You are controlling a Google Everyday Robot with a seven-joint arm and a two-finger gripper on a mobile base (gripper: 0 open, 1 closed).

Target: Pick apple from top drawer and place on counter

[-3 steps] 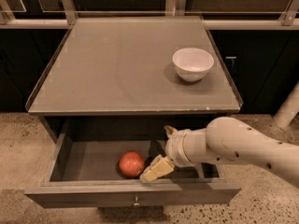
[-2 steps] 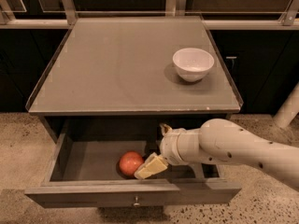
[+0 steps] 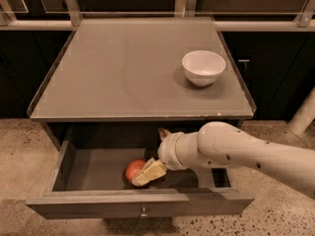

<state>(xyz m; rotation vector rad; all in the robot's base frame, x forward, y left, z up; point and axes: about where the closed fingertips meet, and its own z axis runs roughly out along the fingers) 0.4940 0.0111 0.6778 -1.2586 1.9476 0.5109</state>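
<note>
The apple (image 3: pixel 133 170), red-orange with a paler patch, lies in the open top drawer (image 3: pixel 98 203), near the middle of its floor. My gripper (image 3: pixel 154 154) reaches into the drawer from the right and is open. Its pale lower finger (image 3: pixel 149 173) lies against the apple's right side, and the upper fingertip (image 3: pixel 163 132) is just under the counter edge. The apple rests on the drawer floor. The grey counter (image 3: pixel 123 68) lies above the drawer.
A white bowl (image 3: pixel 203 67) stands on the counter's right side. My white arm (image 3: pixel 246 151) crosses the drawer's right half. The drawer front has a small metal knob (image 3: pixel 143 212). Speckled floor (image 3: pixel 19 151) lies on both sides, and dark cabinets stand behind.
My gripper has moved left inside the drawer, and its lower finger now lies against the apple's right side. The apple has not moved.
</note>
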